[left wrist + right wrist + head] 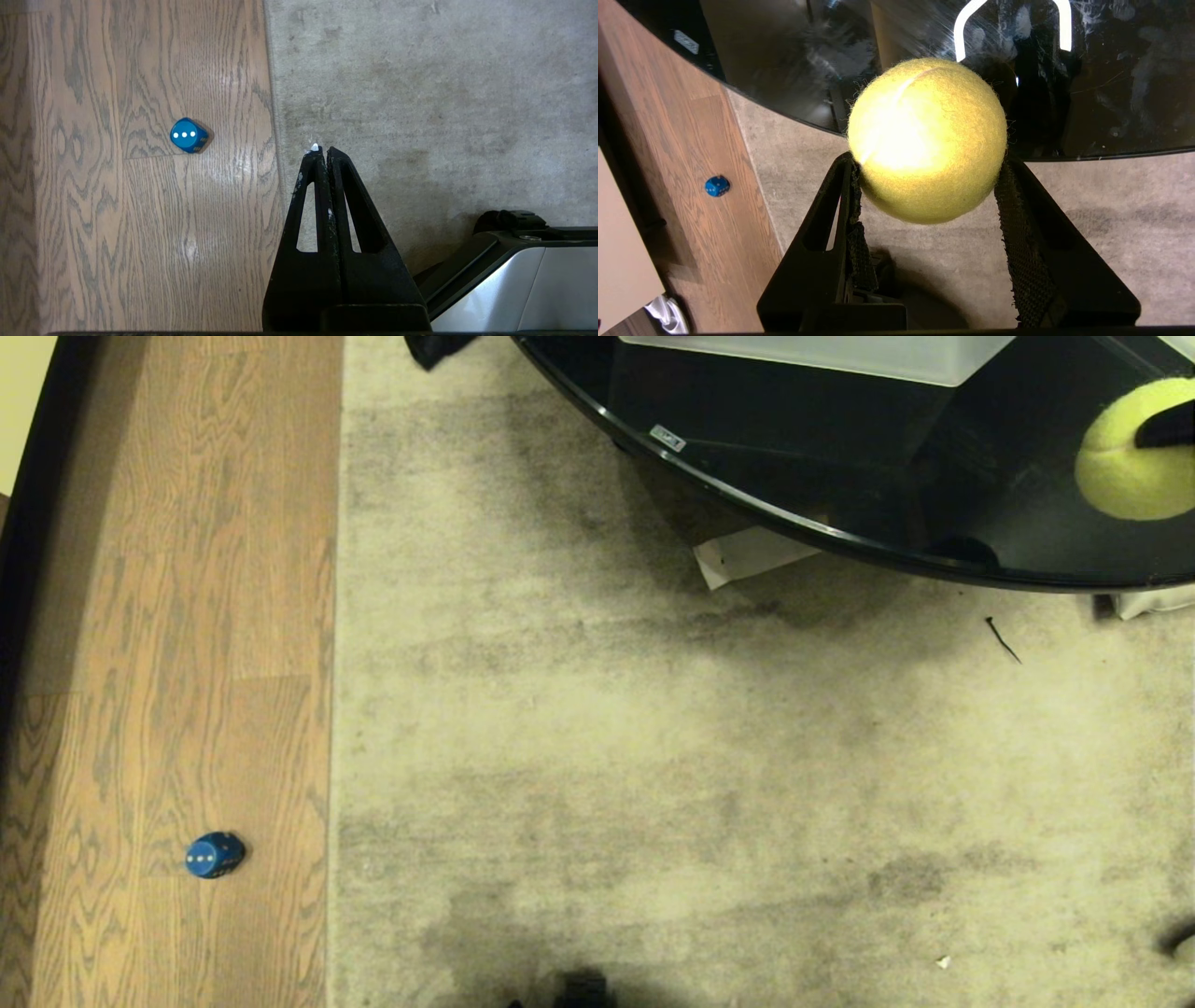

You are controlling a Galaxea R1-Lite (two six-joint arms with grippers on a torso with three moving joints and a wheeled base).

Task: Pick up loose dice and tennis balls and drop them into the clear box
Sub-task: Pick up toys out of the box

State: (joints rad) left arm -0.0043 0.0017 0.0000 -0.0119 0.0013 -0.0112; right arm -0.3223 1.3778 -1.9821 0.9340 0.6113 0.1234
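The left hand (325, 150) hangs low over the rug edge, its fingers pressed together on nothing. The blue die (215, 855) lies loose on the wood floor, well apart from everything. Farther off, the right hand (927, 163) clamps the tennis ball (927, 139) between its pads, over the rim of the black glass bench (747, 495). The fuzzy ball could slip or, if released short, bounce off the glass and roll away. The clear box (840, 357) stands on the bench beyond; its contents are out of view.
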